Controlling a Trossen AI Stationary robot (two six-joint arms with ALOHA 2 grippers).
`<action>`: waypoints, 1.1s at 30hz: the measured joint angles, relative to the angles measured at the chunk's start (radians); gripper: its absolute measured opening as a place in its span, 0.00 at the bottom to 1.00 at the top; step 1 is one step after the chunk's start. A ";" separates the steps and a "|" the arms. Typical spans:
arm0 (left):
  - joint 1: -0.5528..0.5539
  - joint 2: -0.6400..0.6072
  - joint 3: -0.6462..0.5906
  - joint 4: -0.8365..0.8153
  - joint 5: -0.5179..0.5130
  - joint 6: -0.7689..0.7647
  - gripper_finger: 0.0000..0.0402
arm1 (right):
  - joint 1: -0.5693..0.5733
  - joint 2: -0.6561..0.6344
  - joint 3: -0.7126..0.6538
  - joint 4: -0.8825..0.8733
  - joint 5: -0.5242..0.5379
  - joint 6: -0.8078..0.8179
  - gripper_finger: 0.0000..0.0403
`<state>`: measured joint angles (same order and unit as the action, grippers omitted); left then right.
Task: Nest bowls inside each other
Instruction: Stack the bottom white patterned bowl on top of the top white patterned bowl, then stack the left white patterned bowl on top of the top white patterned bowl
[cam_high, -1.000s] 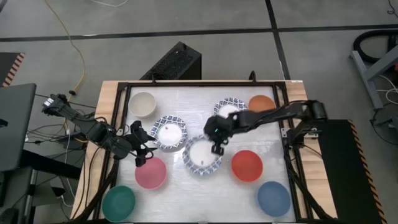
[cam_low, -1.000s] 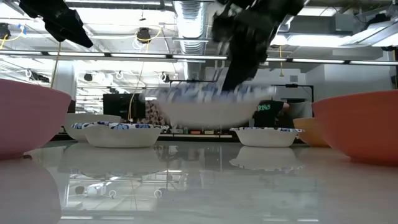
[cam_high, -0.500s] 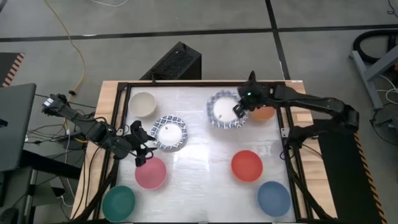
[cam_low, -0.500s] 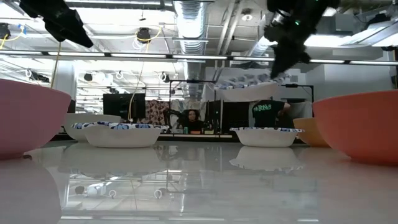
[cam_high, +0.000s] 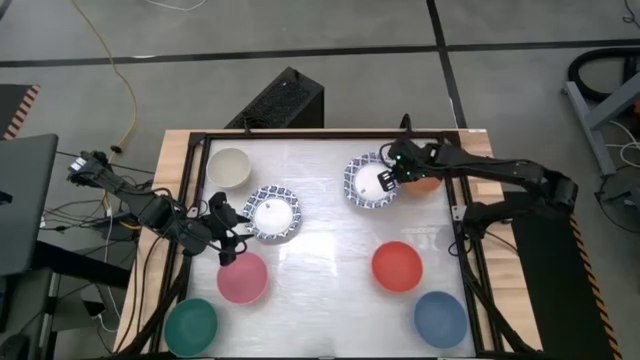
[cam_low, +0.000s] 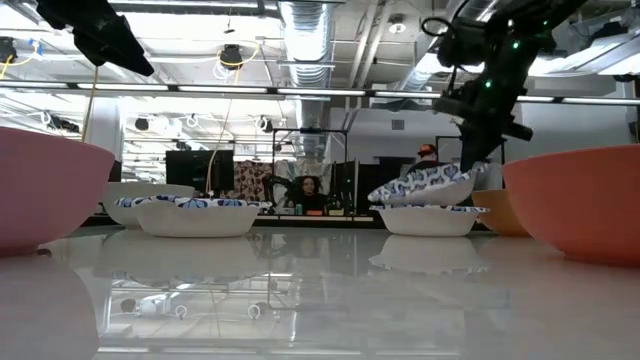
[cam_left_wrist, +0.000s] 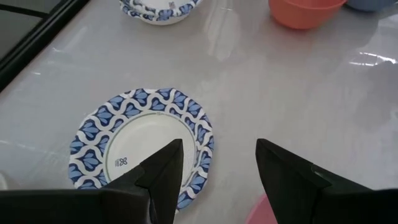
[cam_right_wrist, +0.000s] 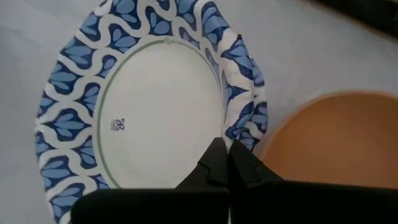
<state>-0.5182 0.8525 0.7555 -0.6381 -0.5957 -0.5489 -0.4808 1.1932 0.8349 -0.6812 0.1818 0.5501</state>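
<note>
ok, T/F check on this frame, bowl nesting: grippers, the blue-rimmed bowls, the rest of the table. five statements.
1. The right gripper is pinching the rim of a blue-rimmed bowl. True.
2. That held bowl sits flat inside the one below. False: it hangs tilted over another blue-rimmed bowl, not seated.
3. The left gripper is shut on the pink bowl. False: it is open and empty, above a third blue-rimmed bowl, with the pink bowl beside it.
4. The orange bowl is next to the held bowl. True.
5. The green bowl is stacked in the blue bowl. False: the green bowl and the blue bowl stand apart at opposite near corners.
</note>
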 joint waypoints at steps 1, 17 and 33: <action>0.000 0.000 0.000 0.000 0.000 -0.007 0.48 | -0.002 0.008 -0.002 0.002 0.000 0.001 0.00; 0.000 0.000 0.000 -0.001 0.001 -0.017 0.48 | -0.026 0.183 -0.003 0.009 0.028 -0.032 0.07; 0.000 0.000 -0.017 0.008 -0.039 -0.034 0.48 | 0.001 0.105 -0.003 0.008 0.029 -0.077 0.40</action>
<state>-0.5182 0.8528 0.7384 -0.6300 -0.6348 -0.5830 -0.4798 1.2981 0.8322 -0.6731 0.2109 0.4735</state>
